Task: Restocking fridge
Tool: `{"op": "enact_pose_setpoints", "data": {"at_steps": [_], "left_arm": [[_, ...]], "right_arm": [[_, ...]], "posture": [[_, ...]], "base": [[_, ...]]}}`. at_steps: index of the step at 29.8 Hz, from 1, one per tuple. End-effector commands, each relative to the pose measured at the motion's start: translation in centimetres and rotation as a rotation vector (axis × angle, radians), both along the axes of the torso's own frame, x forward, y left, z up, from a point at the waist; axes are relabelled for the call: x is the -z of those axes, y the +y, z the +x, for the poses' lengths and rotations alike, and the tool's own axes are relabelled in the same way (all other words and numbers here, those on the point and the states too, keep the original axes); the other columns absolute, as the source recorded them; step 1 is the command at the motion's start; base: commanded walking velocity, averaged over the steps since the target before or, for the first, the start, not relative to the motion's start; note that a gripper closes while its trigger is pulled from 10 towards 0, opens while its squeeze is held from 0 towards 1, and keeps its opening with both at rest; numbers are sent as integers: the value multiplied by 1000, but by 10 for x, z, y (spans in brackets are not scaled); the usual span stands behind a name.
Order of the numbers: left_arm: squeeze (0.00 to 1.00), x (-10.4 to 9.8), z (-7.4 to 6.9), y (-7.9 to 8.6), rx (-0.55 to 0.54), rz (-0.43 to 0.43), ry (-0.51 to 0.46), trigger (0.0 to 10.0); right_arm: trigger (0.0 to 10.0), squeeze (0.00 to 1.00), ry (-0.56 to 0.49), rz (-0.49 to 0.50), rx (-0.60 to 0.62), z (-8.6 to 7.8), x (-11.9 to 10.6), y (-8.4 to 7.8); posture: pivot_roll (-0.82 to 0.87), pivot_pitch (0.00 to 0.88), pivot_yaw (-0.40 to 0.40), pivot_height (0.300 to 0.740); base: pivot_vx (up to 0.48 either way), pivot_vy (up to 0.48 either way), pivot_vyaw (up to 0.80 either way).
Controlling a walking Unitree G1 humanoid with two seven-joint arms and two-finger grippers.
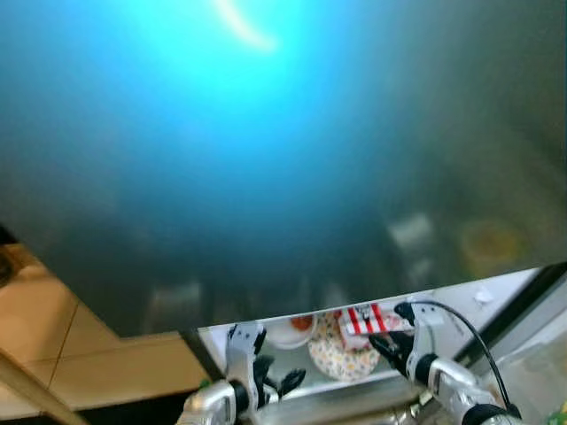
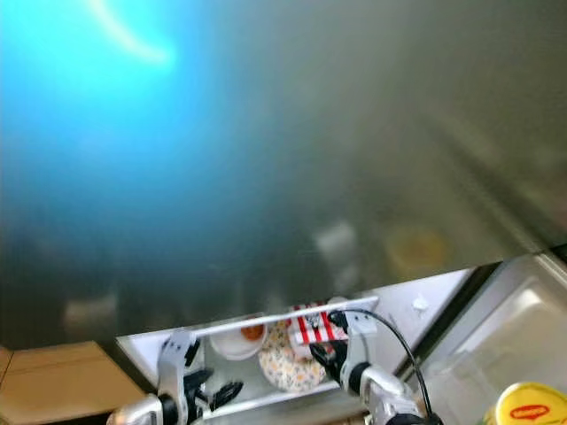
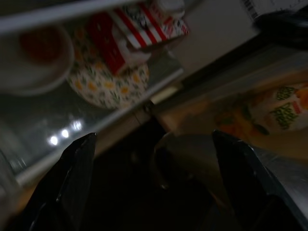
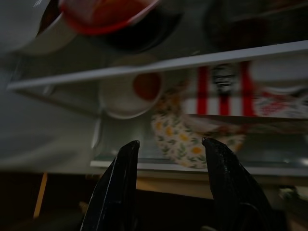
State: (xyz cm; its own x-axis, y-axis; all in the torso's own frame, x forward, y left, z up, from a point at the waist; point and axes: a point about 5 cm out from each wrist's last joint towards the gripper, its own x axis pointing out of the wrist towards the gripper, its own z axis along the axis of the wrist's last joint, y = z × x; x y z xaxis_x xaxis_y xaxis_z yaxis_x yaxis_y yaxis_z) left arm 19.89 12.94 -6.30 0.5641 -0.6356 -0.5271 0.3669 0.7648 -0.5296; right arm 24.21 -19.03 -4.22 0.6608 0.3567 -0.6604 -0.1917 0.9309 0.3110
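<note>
A glass fridge shelf [image 4: 144, 161] holds a floral plate [image 1: 341, 356] with a red-and-white striped box [image 1: 367, 318] on it. Beside them sits a white bowl [image 1: 292, 331] with something red inside. My left gripper [image 1: 276, 375] hangs open in front of the shelf's left part, with nothing between its fingers [image 3: 72, 178]. Close to the striped box, my right gripper [image 1: 386, 342] is open too and empty. In the right wrist view the plate [image 4: 185, 142] and bowl [image 4: 129, 96] lie just beyond the fingers [image 4: 118, 187]. A higher shelf carries a red-rimmed container [image 4: 108, 12].
A big blurred grey-blue fridge surface [image 1: 266, 150] covers most of the eye views. A door bin at the right holds a yellow-lidded jar [image 2: 532, 409]. Tan floor tiles [image 1: 53, 345] lie to the left. A printed packet [image 3: 279, 108] rests lower down.
</note>
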Motion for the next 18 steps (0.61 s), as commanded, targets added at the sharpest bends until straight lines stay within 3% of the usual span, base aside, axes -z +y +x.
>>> {"op": "enact_pose_setpoints", "data": {"at_steps": [1,2,3,9,14,16,17,18], "left_arm": [[0,15,-24,19,-112,37,132,10000],[0,15,-24,19,-112,37,132,10000],[0,21,-35,24,-124,63,181,10000],[0,23,-39,26,-98,87,182,10000],[0,16,-24,29,-90,121,111,10000],[0,6,-3,30,-41,207,21,10000],[0,6,-3,30,-41,207,21,10000],[0,-1,12,27,0,265,-36,10000]], "right_arm": [[10000,0,26,-19,32,-8,5,-6],[10000,0,26,-19,32,-8,5,-6],[10000,0,34,-28,47,-11,7,-9],[10000,0,43,-39,67,-13,8,-12],[10000,0,44,-47,73,-14,9,-12],[10000,0,46,-56,75,-14,9,-13],[10000,0,46,-56,75,-14,9,-13],[10000,0,44,-55,69,-15,10,-12]], "posture": [[-50,0,30,722],[-50,0,30,722],[-50,0,30,732],[-48,0,34,740],[-46,0,36,740],[-46,0,36,740],[-46,0,36,740],[-46,0,36,740]], "base": [[0,0,0],[0,0,0],[0,0,0],[0,0,0],[0,0,0],[0,0,0],[0,0,0],[0,0,0]]}}
